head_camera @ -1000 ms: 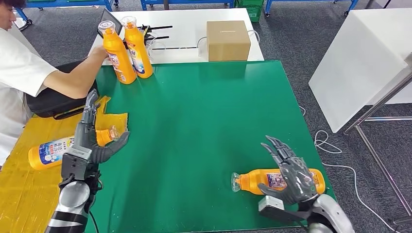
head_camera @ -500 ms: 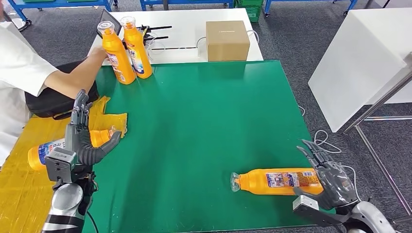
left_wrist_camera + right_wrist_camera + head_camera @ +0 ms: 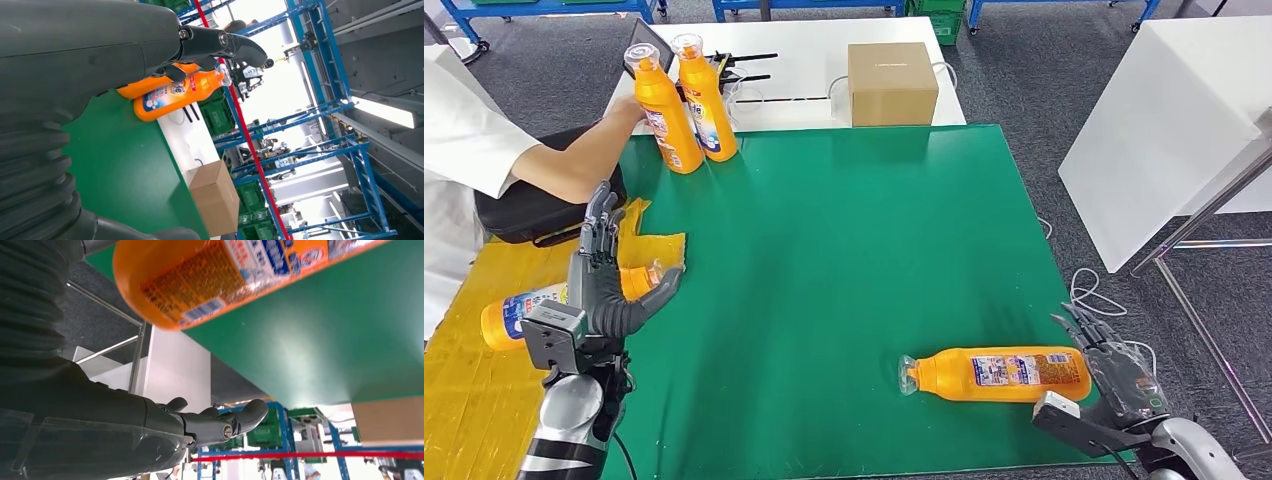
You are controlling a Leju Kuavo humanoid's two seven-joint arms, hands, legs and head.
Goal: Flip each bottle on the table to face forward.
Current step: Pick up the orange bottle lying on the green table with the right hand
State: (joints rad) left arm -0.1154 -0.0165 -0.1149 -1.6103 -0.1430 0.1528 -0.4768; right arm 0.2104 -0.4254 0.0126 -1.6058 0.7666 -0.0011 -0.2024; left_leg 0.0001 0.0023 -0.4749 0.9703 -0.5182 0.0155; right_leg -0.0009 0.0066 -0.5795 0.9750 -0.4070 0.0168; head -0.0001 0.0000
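Observation:
An orange bottle [image 3: 999, 373] lies on its side on the green mat [image 3: 844, 260] near the front right, cap pointing left, label up; its base end [image 3: 210, 285] fills the right wrist view. My right hand [image 3: 1114, 375] hovers open just beyond the bottle's base, off the mat's right edge. A second orange bottle [image 3: 534, 305] lies on the yellow cloth [image 3: 474, 380] at the left. My left hand [image 3: 604, 285] stands open above it, fingers spread upward. Two upright orange bottles [image 3: 686, 100] stand at the mat's back left; a person's hand [image 3: 629, 112] holds one.
A cardboard box [image 3: 892, 82] sits on the white table [image 3: 814, 70] behind the mat, beside black rods. A black bag [image 3: 529, 215] lies under the person's forearm. A white table [image 3: 1169, 130] stands at the right, with cables on the floor.
My right hand has left the lying bottle and drawn back to the right past its base. My left hand shifted slightly left. The person's hand stays on the upright bottle.

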